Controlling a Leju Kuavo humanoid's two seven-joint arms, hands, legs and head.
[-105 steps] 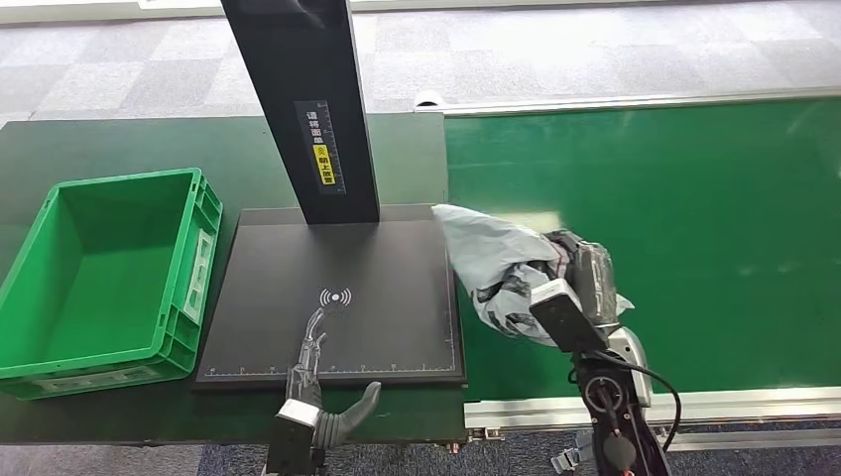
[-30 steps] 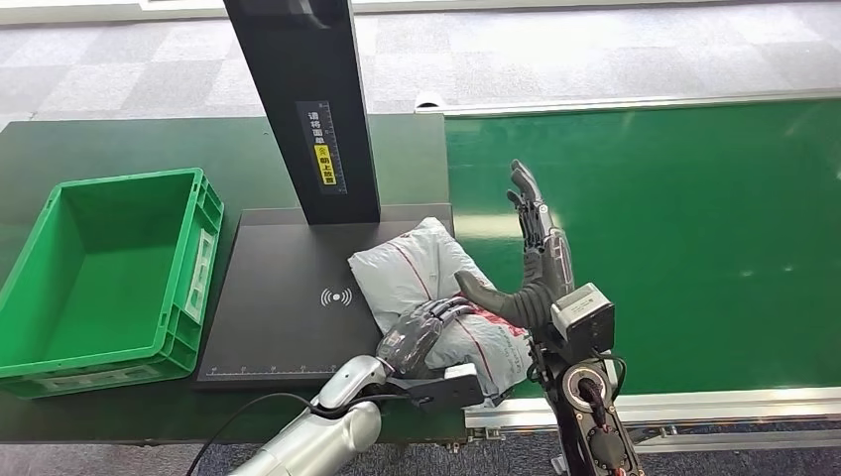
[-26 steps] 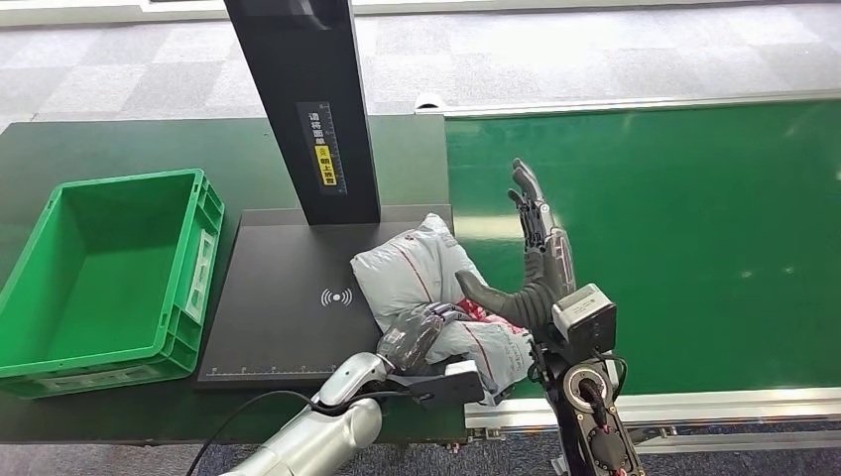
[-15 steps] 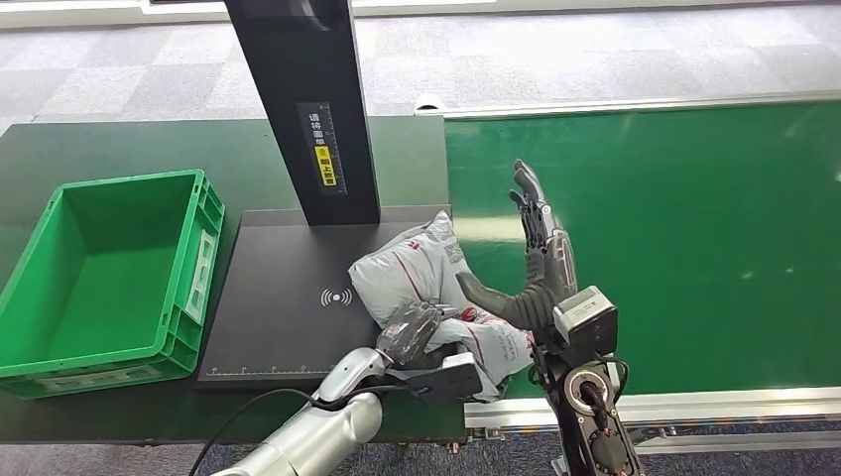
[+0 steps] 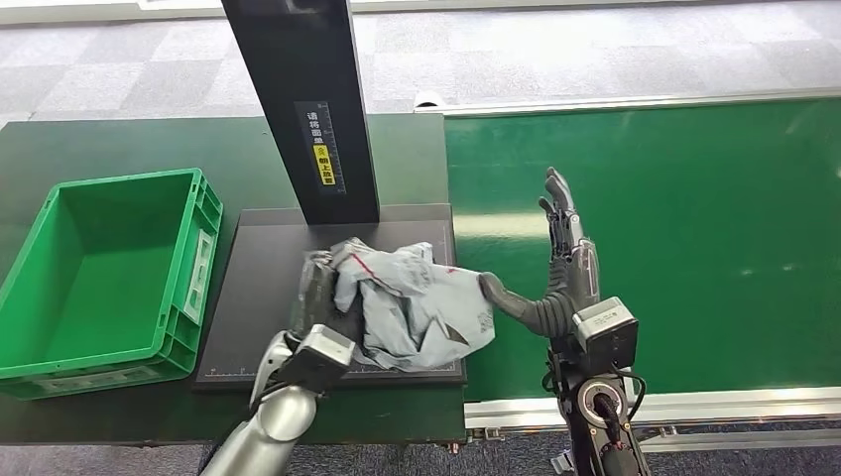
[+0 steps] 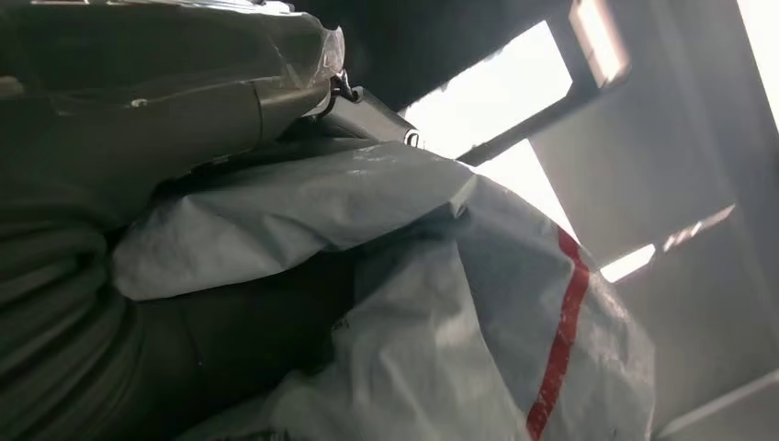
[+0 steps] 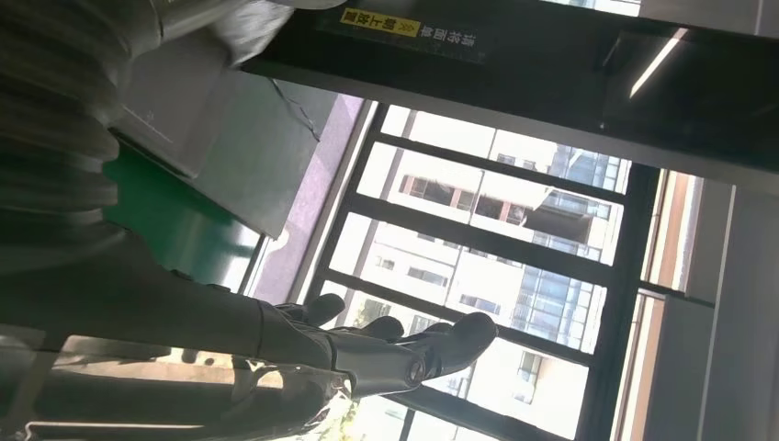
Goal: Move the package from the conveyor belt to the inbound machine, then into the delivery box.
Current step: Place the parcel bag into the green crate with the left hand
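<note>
Left hand (image 5: 319, 297) gripping crumpled left end of grey package (image 5: 417, 307), bag bunched over fingers, rest of it sagging onto black plate of inbound machine (image 5: 263, 297). Right hand (image 5: 565, 268) empty, fingers straight and apart, thumb tip just beside package's right edge, above conveyor belt (image 5: 694, 218). Belt-to-machine leg looks done; transfer into empty green delivery box (image 5: 188, 278), off to the left on worktop (image 5: 109, 144), not yet made.

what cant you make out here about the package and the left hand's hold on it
- Head view: the left hand grips the package, but crumpled film hides its fingers.
- Head view: the package covers the scan mark on the inbound machine.
- Head view: the package's label is too small to read.
- Left wrist view: the package blocks the pad beneath.
</note>
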